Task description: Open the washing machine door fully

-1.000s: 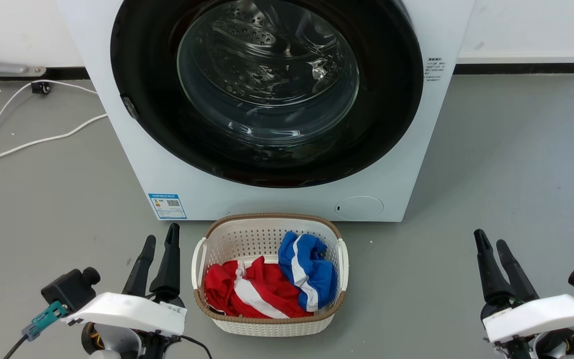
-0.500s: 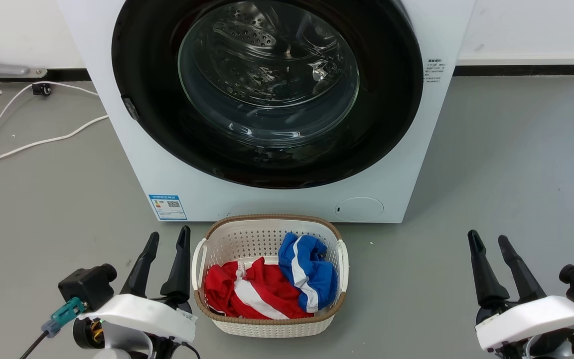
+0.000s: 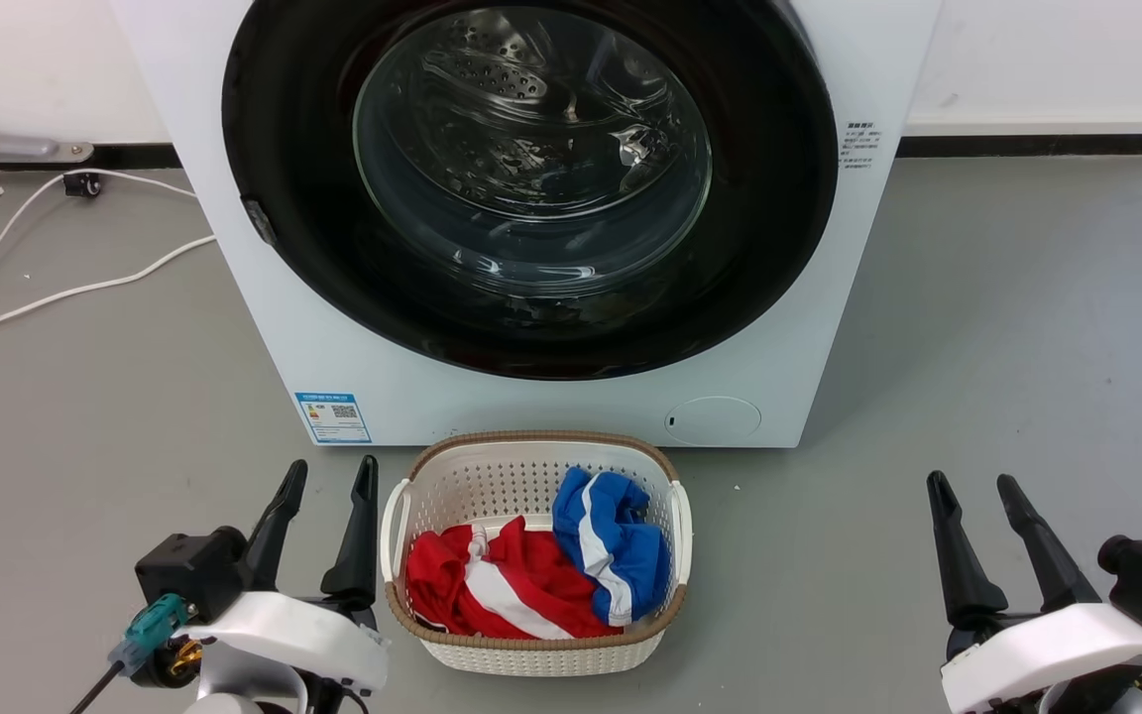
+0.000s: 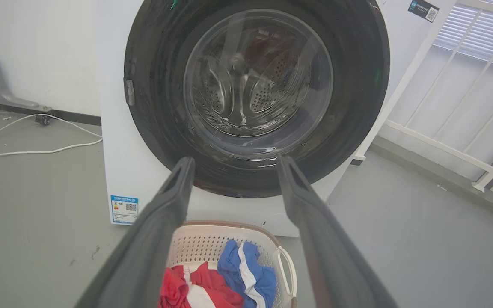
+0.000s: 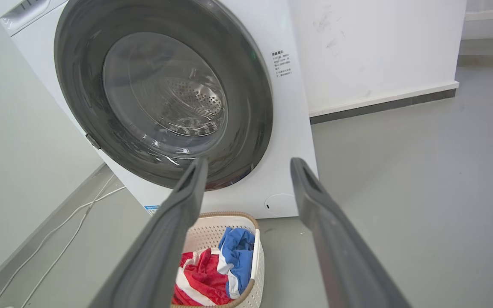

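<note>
So the washing machine door [image 3: 531,188] is shut flat against the washing machine [image 3: 264,337]. The left gripper [image 3: 331,466] and right gripper [image 3: 970,479] are both spread open and empty, either side of the laundry basket [image 3: 531,654].

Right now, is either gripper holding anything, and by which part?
Nothing is held. The left gripper and right gripper both show open, empty jaws, well short of the washing machine door.

A smooth grey floor [image 3: 1007,297] runs back to a white wall [image 3: 1047,50] edged by a dark baseboard [image 3: 1027,146]. A white cable [image 3: 85,288] trails across the floor at the left. A white-framed window [image 4: 401,85] with slatted blinds [image 4: 482,30] lines one side.
</note>
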You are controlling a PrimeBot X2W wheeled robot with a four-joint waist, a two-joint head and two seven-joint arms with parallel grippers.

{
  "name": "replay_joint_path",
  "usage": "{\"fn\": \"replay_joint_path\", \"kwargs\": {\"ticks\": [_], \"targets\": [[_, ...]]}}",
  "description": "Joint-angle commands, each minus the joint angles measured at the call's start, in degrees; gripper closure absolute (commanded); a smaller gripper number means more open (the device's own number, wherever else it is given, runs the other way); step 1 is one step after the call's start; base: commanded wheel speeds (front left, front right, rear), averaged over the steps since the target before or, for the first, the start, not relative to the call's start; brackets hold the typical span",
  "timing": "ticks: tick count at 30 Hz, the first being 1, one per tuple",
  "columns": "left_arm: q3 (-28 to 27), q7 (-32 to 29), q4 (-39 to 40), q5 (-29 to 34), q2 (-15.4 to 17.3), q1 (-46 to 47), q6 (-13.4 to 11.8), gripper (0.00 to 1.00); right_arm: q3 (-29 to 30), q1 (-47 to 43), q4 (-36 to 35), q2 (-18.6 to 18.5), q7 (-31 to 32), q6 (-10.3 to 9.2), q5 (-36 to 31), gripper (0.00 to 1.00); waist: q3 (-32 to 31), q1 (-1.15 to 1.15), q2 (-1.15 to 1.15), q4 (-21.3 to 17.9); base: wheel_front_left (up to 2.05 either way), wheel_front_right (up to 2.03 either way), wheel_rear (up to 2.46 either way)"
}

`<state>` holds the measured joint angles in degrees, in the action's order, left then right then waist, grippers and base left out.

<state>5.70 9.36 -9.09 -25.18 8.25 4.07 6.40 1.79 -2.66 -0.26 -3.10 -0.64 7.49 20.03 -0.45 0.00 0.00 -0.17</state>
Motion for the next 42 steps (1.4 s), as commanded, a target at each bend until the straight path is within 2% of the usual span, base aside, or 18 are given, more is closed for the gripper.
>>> {"fn": "replay_joint_path", "kwargs": {"ticks": [1, 17, 42], "targets": [[0.2, 0.7, 0.3, 1.8, 0.3, 0.8, -0.4, 0.0, 0.1, -0.3, -1.2, 0.1, -0.3, 0.0, -1.8, 0.0, -0.1, 0.0, 0.0, 0.0, 0.0, 0.0, 0.0], [1.2, 2.7, -0.9, 8.9, 0.6, 0.8, -0.4, 0.0, 0.6, -1.6, -3.6, 0.2, -0.3, 0.0, -9.0, 0.0, -0.3, 0.0, 0.0, 0.1, 0.0, 0.0, 0.0], [1.5, 5.6, -4.3, 17.3, 0.5, 1.9, -0.1, 0.0, 1.6, -3.2, -3.9, 0.3, -1.8, 0.0, -14.0, 0.0, -1.1, 0.0, 0.0, 1.1, 0.0, 0.0, 0.0]]}}
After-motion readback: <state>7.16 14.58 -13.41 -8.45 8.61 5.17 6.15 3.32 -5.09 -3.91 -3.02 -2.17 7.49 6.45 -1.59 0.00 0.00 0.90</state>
